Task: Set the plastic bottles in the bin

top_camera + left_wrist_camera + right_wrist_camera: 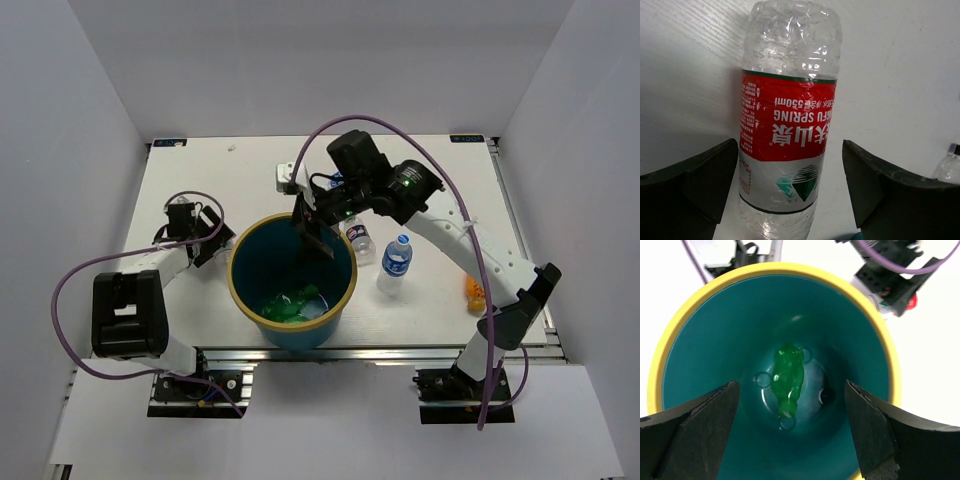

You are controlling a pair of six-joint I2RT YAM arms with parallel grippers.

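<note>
Dark left jaws fill the bottom corners of the left wrist view, spread wide, with one red-labelled bottle (pixel 787 125) lying on the white tabletop (pixel 900 60) between them; a gap shows on each side, so neither jaw touches it. At the right edge of that view peeks the top of a second clear bottle (pixel 948 167), too cropped to tell more. Right jaws, likewise parted and holding nothing, hang over the mouth of the single teal bin (pixel 790 268), whose yellow rim rings one green bottle (pixel 788 377) lying on its floor. From above, the bin stands at the near middle of the tabletop, with the left arm (pixel 150 268) reaching to its left side and the right arm (pixel 450 222) bending in from the right over its far rim. Right of the bin, three bottles sit on the tabletop: one dark-labelled bottle (pixel 360 241) lying just beside the rim, one blue-labelled bottle (pixel 396 266) upright near it, and one orange bottle (pixel 476 290) beside the right arm's lower link.
</note>
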